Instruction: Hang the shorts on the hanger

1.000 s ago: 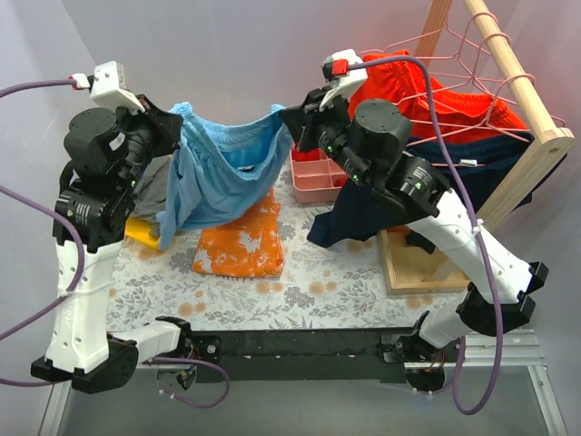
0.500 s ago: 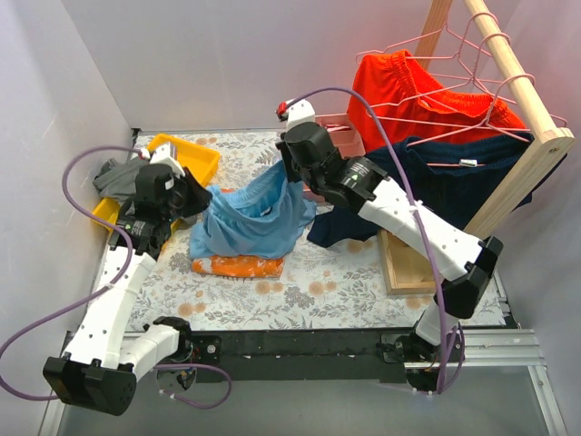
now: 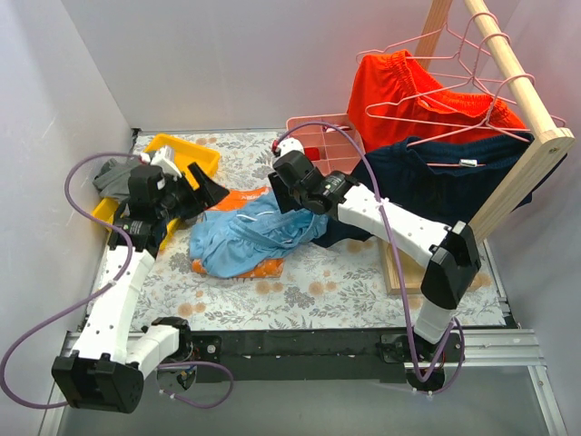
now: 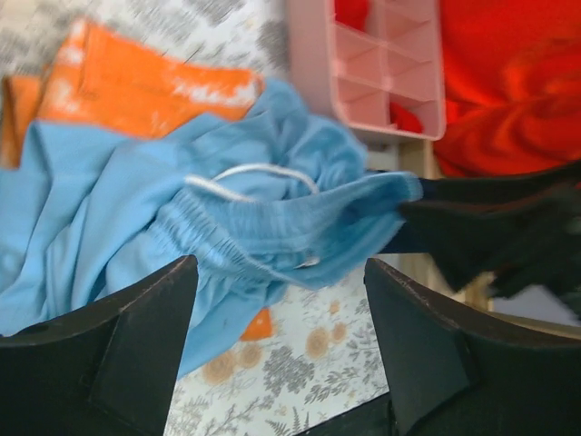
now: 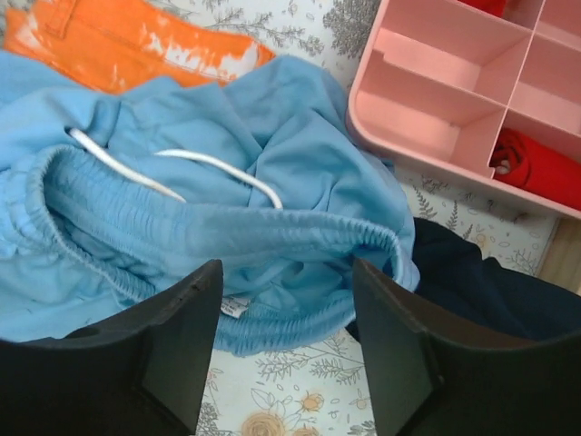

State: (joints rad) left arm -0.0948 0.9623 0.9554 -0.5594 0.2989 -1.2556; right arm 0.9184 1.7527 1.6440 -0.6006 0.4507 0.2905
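The light blue shorts [image 3: 252, 238] lie crumpled on the floral table, partly over a folded orange cloth [image 3: 265, 269]. My left gripper [image 3: 207, 187] hangs open just left of the heap. In the left wrist view the table, a bit of the orange cloth and part of the shorts show between the fingers, and the rest of the shorts [image 4: 263, 222] lies beyond them. My right gripper [image 3: 292, 207] stands open at the right end of the heap. In the right wrist view its gripper [image 5: 286, 350] straddles the gathered waistband of the shorts [image 5: 227, 241] without pinching it. An empty pink wire hanger [image 3: 419, 42] hangs on the rail at the back right.
Other pink hangers on the wooden rail [image 3: 519, 74] carry red-orange shorts [image 3: 399, 91] and a dark navy garment [image 3: 436, 182]. A pink divided tray [image 3: 320, 129] stands behind the right arm. A yellow bin [image 3: 186, 154] sits at the back left, and the rail's wooden base [image 3: 408, 268] at the right.
Both arms came down from holding the shorts stretched high between them. Both grippers opened and the shorts dropped into a heap on the table.
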